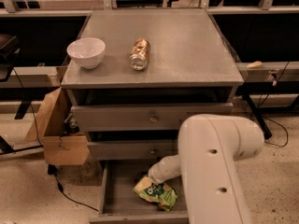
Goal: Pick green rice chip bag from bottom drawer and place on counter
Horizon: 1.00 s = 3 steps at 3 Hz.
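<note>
The green rice chip bag (156, 193) lies in the open bottom drawer (112, 197), near its middle. It is light green with a dark green and white logo. My gripper (153, 178) is at the end of the white forearm, reaching down into the drawer right at the bag's upper edge. The big white arm (215, 171) hides the drawer's right half. The counter (182, 45) is the grey speckled top of the cabinet, above.
A white bowl (87, 52) and a crushed metallic can (139, 54) sit on the counter's left half. The two knobbed upper drawers (152, 118) are closed. An open cardboard box (58, 134) stands left of the cabinet, with cables on the floor.
</note>
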### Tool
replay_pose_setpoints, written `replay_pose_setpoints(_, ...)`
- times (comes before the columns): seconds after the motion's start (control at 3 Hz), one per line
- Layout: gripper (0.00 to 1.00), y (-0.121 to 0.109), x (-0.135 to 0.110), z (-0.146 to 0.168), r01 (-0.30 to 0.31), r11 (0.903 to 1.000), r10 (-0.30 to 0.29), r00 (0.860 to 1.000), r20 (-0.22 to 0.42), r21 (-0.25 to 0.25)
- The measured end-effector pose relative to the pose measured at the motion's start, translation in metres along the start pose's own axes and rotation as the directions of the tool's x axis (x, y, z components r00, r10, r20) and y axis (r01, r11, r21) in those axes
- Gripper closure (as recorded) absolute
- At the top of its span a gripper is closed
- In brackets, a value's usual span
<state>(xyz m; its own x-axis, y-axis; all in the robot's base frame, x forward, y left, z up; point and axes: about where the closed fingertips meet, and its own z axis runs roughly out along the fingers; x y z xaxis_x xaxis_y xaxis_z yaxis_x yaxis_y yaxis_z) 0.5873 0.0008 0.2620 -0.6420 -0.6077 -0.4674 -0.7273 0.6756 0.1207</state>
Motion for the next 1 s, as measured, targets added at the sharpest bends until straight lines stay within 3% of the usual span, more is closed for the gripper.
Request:
replay_pose_setpoints(0.33,0.00,-0.015,0.006,0.011,0.103,0.9946,-0.103,0.995,-0.009,-0.015)
replay_pose_setpoints(1.0,0.00,-0.045,0.034,0.045,0.187,0.9823,-0.187,0.980,-0.063,0.001)
